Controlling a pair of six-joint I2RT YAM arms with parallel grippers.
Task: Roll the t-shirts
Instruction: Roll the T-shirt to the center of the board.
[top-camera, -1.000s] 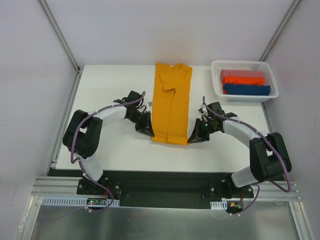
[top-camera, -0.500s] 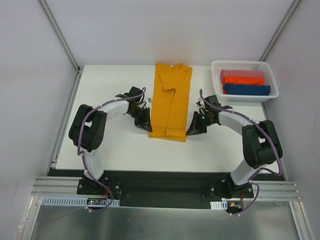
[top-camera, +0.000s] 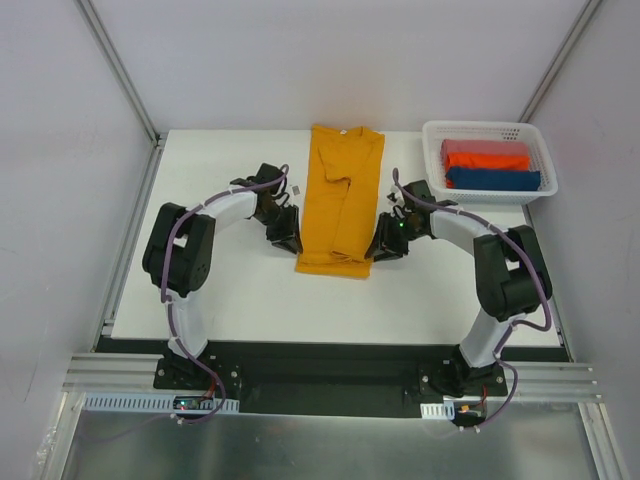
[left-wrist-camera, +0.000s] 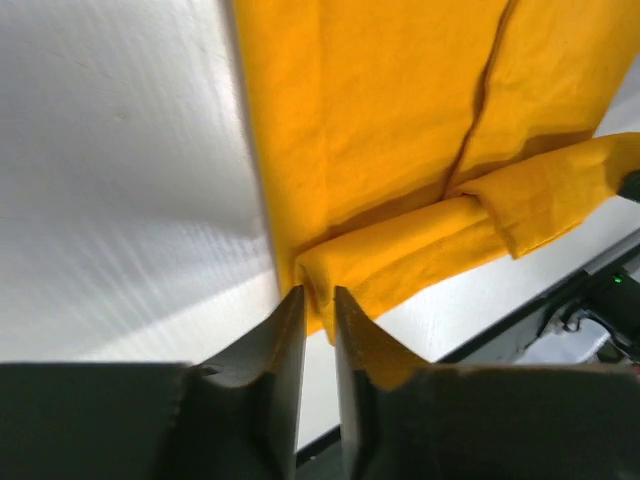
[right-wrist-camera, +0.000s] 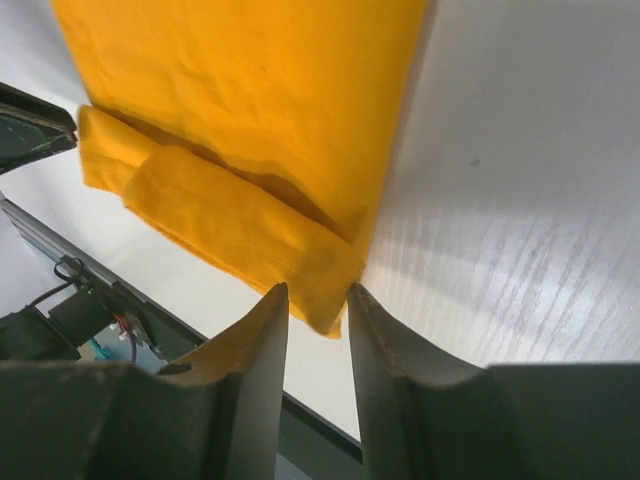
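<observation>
Left gripper (left-wrist-camera: 318, 292): I see jaws a crack apart, tips at the roll's left end. T-shirt (top-camera: 340, 195) lies mid-table (top-camera: 220, 290), a long strip, near end turned over once. Right gripper (right-wrist-camera: 318, 288): jaws slightly parted at the roll's right corner.

- The left gripper (left-wrist-camera: 318, 292) has its two dark fingers a narrow gap apart.
- A corner of the mustard-yellow t-shirt (left-wrist-camera: 380, 110) shows in that gap; whether it is pinched cannot be told.
- The shirt's near end is turned over into a short roll (left-wrist-camera: 420, 250), lying across the cloth.
- A fold line runs down the shirt to the roll.
- The white table (left-wrist-camera: 120, 170) lies bare to the left.
</observation>
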